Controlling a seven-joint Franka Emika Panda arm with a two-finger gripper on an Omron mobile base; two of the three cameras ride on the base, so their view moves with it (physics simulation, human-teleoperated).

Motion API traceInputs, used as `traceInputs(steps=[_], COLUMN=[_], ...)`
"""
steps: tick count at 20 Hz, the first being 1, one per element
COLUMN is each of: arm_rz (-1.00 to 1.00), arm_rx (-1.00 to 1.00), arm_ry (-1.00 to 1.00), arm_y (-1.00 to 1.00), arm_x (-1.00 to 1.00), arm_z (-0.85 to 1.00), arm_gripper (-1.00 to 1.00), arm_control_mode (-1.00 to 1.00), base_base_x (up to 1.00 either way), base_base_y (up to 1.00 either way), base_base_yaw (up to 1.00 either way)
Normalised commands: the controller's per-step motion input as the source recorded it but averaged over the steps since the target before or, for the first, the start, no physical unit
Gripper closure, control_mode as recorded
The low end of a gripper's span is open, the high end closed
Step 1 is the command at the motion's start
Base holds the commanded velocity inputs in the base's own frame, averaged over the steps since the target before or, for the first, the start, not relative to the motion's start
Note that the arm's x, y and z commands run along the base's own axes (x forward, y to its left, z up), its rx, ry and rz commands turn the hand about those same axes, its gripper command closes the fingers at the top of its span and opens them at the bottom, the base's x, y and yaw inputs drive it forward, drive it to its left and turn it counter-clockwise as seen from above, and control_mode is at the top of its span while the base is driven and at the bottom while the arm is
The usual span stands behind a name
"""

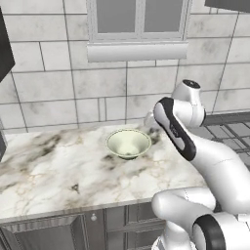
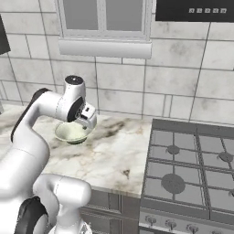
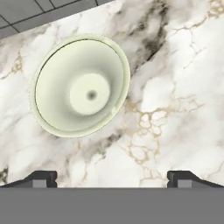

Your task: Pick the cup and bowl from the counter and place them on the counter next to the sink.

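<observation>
The bowl (image 3: 81, 86) sat upright on the marble counter (image 1: 39, 166) near the wall, with the gripper (image 3: 111, 177) hovering above it, jaws spread wide and empty. It looked rigid, smooth and possibly slippery; pinching its thick rim seemed the surest hold

The bowl (image 3: 81, 85) looks like glazed ceramic, pale cream-green, smooth, with a soft shine inside. The counter (image 1: 44, 166) is polished white marble with grey-brown and golden veins. The wall tiles (image 2: 178, 77) are matt grey stone, a little mottled. The stove top (image 2: 192, 164) looks like dull grey metal. The arm (image 1: 215, 166) is smooth glossy white plastic with dark joints
</observation>
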Motion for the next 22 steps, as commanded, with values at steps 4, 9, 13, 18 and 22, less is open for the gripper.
traceInputs(steps=[4, 9, 13, 18, 22], arm_rz=[0.0, 0.0, 0.0, 0.0, 0.0], arm_rx=[0.08, 0.0, 0.02, 0.06, 0.1], arm_ry=[0.12, 0.12, 0.0, 0.0, 0.0], arm_y=[-0.15, -0.15, 0.0, 0.0, 0.0], arm_x=[0.25, 0.36, 0.33, 0.31, 0.22], arm_z=[-0.13, -0.5, -0.5, -0.3, -0.17], arm_gripper=[-1.0, -1.0, -1.0, -1.0, -1.0], arm_control_mode=[-1.0, -1.0, -1.0, -1.0, -1.0], base_base_x=[0.0, 0.0, 0.0, 0.0, 0.0], base_base_y=[0.0, 0.0, 0.0, 0.0, 0.0], base_base_yaw=[0.0, 0.0, 0.0, 0.0, 0.0])
